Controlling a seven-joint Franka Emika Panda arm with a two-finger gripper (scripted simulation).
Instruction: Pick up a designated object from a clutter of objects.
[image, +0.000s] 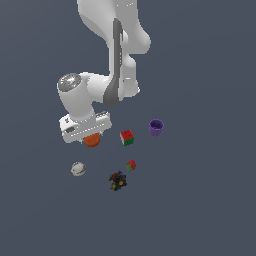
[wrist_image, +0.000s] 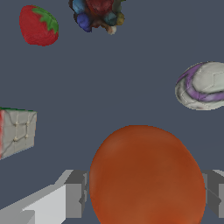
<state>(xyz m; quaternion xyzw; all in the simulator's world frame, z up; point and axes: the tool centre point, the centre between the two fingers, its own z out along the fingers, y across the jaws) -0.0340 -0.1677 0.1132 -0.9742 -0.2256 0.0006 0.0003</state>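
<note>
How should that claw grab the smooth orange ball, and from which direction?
Across its widest middle, coming straight down from above. The orange ball is smooth and round, so a hold off its middle could slip. The wrist view shows the gripper with a finger on each side of it.

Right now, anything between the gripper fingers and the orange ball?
Nothing. In the wrist view the orange ball sits right between the gripper fingers, one on each side, with no other item in between.
</note>
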